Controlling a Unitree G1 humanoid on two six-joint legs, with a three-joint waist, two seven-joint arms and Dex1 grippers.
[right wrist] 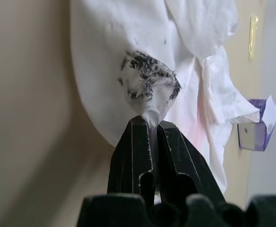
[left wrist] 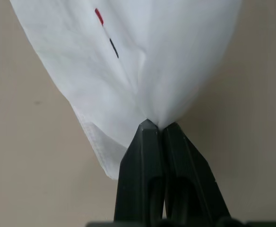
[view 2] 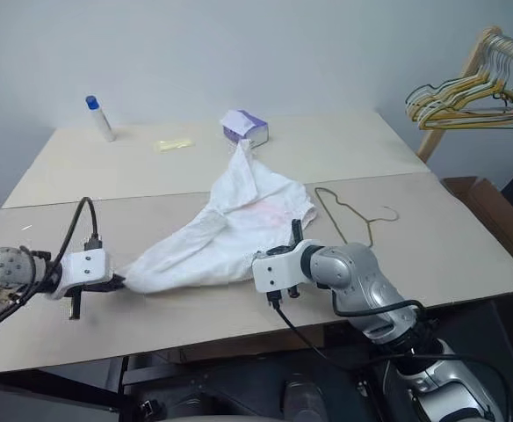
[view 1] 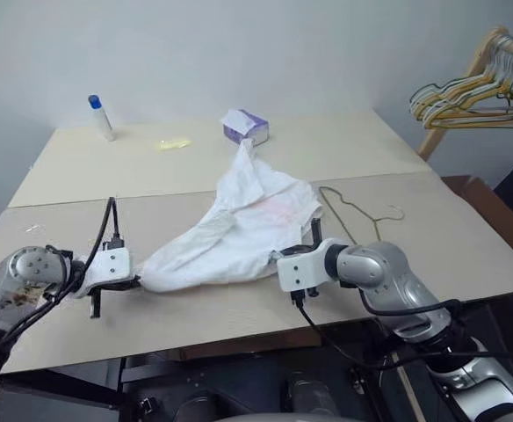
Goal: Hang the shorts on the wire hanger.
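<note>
The shorts (view 1: 239,224), white thin fabric with a faint pink print, lie spread and rumpled on the beige surface (view 1: 81,185), one end tapering toward the tissue box (view 1: 245,127) at twelve o'clock. The left gripper (left wrist: 155,126) has its fingers closed on the fabric's corner at about eight o'clock of the cloth; small red and dark marks show just past the pinch. The right gripper (right wrist: 150,124) has its fingers clamped on a bunched fold with a dark speckled patch, at about four o'clock. The wire hanger (view 1: 355,214) lies flat at three o'clock, just beside the shorts.
</note>
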